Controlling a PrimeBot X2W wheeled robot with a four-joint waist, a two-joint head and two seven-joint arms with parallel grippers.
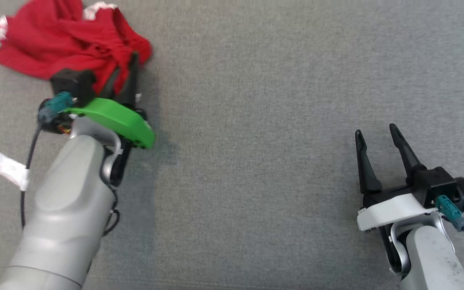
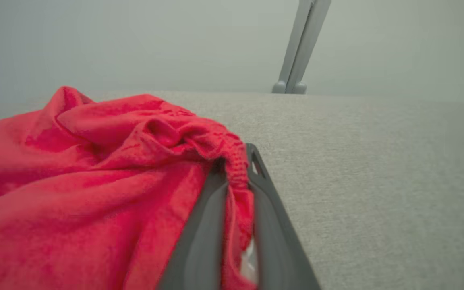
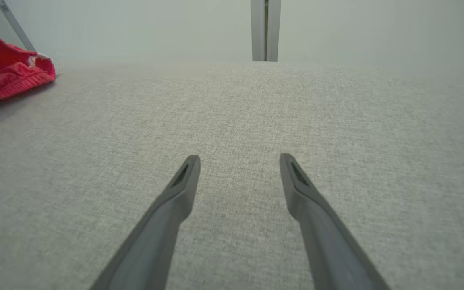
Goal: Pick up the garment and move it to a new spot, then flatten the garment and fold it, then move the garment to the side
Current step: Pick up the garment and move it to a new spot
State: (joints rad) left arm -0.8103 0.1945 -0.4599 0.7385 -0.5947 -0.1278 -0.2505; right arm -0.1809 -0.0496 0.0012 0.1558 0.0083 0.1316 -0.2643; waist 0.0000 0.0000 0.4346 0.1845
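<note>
The red garment [image 1: 67, 40] lies bunched up by the far left corner of the tabletop [image 1: 256, 121]. The left fingers [image 2: 274, 225] are squeezed shut on just 1 thin bit of its stretchy edge. If the arm lifts fast, that bit may slip out and the garment could drop or hang twisted. The right fingers [image 3: 312, 209] are spread wide over the bare right side, holding nothing, too far to help.

lab-like test bench: grey cloth-covered tabletop [image 1: 280, 121], bare pale wall [image 3: 135, 24] behind, grey metal post [image 2: 301, 44] at far edge
</note>
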